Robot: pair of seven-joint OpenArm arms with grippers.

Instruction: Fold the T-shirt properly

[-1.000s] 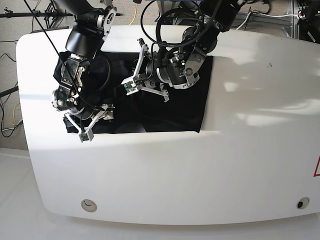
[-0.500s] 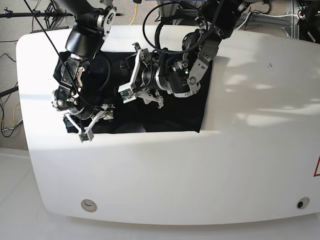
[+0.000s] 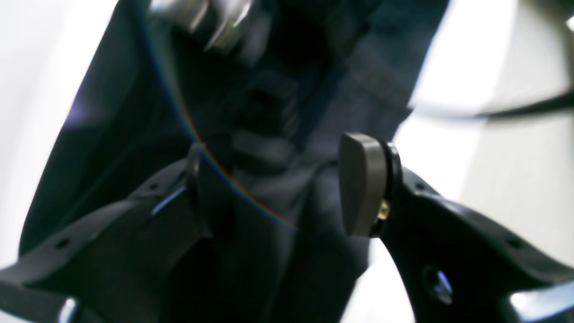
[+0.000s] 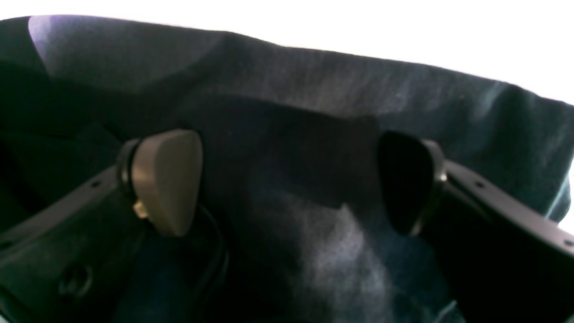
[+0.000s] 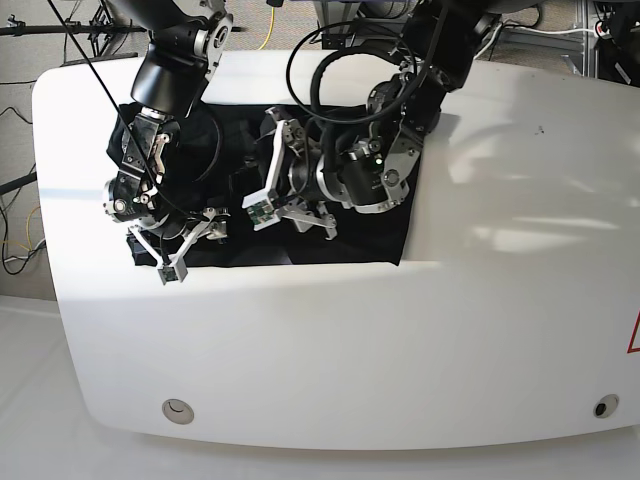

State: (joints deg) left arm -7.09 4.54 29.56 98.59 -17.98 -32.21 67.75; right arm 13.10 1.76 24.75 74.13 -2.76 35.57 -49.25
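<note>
The T-shirt (image 5: 370, 235) lies on the far left part of the white bench (image 5: 400, 340), a dark, roughly rectangular spread whose near edge runs straight across the bench and whose right edge ends about mid-bench. Both arms hang over it.

The left claw (image 5: 290, 195) sits above the middle of the shirt, its pale fingers pointing toward the left of the base view. In the left wrist view, the left claw (image 3: 287, 188) stands about half open, with a grey pad (image 3: 361, 184) on one side and a darker finger on the other. Black cloth (image 3: 269, 134) fills the gap behind them, bunched into folds, but the picture is blurred and I cannot tell whether the pads touch it.

The right claw (image 5: 185, 250) is at the shirt's near left corner, low over the cloth's edge. In the right wrist view, the right claw (image 4: 289, 184) is spread wide, a pale pad (image 4: 166, 179) at left and a shadowed one at right. A raised fold of the shirt (image 4: 314, 107) runs across behind the pads, and wrinkled cloth lies between them. Nothing is pinched.
</note>
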